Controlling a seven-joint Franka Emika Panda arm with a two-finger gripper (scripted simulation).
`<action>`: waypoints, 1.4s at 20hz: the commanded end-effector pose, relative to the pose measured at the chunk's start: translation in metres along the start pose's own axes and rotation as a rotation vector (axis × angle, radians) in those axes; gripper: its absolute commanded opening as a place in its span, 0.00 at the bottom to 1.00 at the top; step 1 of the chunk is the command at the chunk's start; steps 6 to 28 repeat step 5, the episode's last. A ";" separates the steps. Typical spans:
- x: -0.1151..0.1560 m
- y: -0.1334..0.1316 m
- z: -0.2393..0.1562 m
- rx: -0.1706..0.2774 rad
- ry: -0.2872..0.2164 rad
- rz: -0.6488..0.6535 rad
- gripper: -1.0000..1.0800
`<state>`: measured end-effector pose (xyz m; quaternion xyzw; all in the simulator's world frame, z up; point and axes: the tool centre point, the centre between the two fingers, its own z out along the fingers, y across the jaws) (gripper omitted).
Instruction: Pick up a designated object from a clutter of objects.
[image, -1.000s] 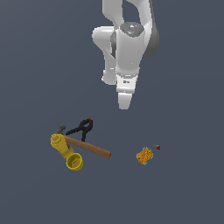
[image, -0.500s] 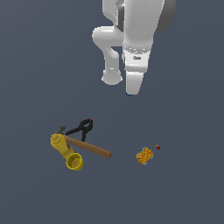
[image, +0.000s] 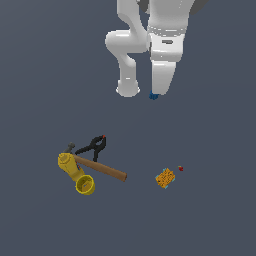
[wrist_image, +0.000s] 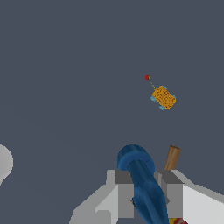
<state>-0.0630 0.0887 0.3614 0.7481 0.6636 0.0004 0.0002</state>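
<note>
Since the earlier frames the arm has risen and swung toward the exterior view's right, carrying the dark-blue piece (wrist_image: 142, 183) clear of the floor. It sits clamped between the gripper (wrist_image: 146, 192) fingers (wrist_image: 124, 194) — glossy, rounded at its free end; in the exterior view only its tip (image: 153, 95) shows. The wrist points straight down. Well below lie the orange block (image: 165, 178), red speck (image: 180, 168), hammer (image: 100, 169), clamp (image: 93, 146) and yellow pitcher (image: 75, 172) — unmoved.
</note>
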 end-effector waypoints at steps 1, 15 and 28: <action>0.002 0.001 -0.007 0.001 0.000 0.000 0.00; 0.002 0.002 -0.010 0.001 -0.001 0.001 0.00; 0.002 0.002 -0.010 0.001 -0.001 0.001 0.00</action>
